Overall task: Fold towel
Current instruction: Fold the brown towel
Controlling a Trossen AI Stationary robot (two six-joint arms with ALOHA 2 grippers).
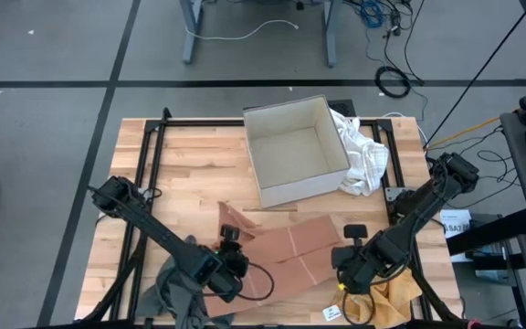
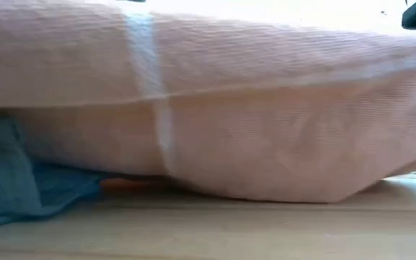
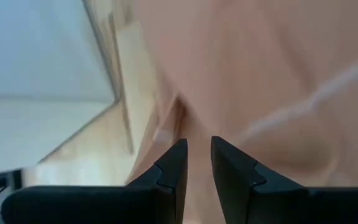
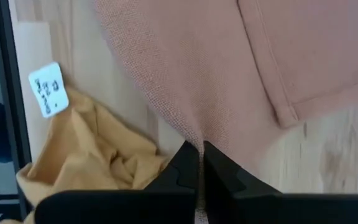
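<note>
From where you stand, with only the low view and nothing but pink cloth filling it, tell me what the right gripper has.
Observer: The right gripper is shut on an edge of the pink towel.
Operator: Report the left one.
Observer: The left gripper is at the towel's other side, fingers slightly apart with cloth between them.
Operator: Say what lies behind the towel.
Observer: An open cardboard box, with a crumpled white cloth beside it.

Even, soft daylight from above; shadows on the worktop [image 1: 199, 155] are faint. The low view is blurred, filled by pink towel [image 2: 215, 123] too close to focus. The left wrist view is smeared; the right wrist view is crisp.
</note>
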